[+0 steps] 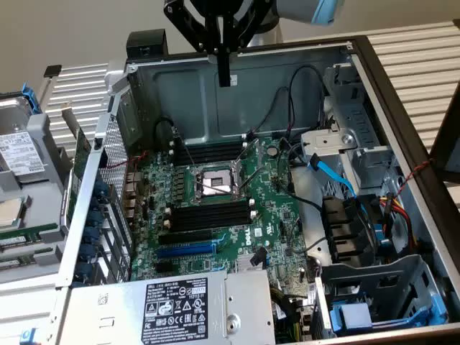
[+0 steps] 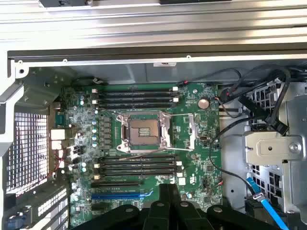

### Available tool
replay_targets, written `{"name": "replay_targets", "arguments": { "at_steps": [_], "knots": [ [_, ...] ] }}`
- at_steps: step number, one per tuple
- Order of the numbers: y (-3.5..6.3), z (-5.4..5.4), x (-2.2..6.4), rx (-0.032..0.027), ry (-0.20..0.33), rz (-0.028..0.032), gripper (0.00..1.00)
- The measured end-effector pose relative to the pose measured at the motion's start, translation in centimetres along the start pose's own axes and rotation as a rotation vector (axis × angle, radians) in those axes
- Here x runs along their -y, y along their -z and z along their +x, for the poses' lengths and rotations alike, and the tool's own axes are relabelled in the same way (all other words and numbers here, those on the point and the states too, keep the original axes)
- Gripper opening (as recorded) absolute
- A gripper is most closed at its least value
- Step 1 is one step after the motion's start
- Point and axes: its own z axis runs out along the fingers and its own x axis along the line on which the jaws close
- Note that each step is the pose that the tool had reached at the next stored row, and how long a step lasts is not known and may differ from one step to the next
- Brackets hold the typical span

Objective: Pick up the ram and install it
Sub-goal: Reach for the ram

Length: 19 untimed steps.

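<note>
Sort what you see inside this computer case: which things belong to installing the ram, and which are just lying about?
Job in hand: shut gripper, black memory slots, motherboard.
Just there: CPU socket, blue slot, power supply, blue cable.

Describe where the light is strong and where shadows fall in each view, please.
Exterior view: the ribbed metal panel is brightest, the motherboard sits in softer shade inside the case, and the hand is a dark shape. Wrist view: glare on the ribbed metal panel, even light on the motherboard, the hand dark.
</note>
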Motion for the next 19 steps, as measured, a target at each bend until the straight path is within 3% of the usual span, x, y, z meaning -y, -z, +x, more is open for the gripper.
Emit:
{"name": "replay_targets", "arguments": {
  "at_steps": [12, 19],
  "knots": [
    [0.0, -0.02, 0.04, 0.0, 0.0, 0.0, 0.11],
    [0.04, 0.71, 0.45, 0.0, 0.0, 0.0, 0.11]
  ]
}}
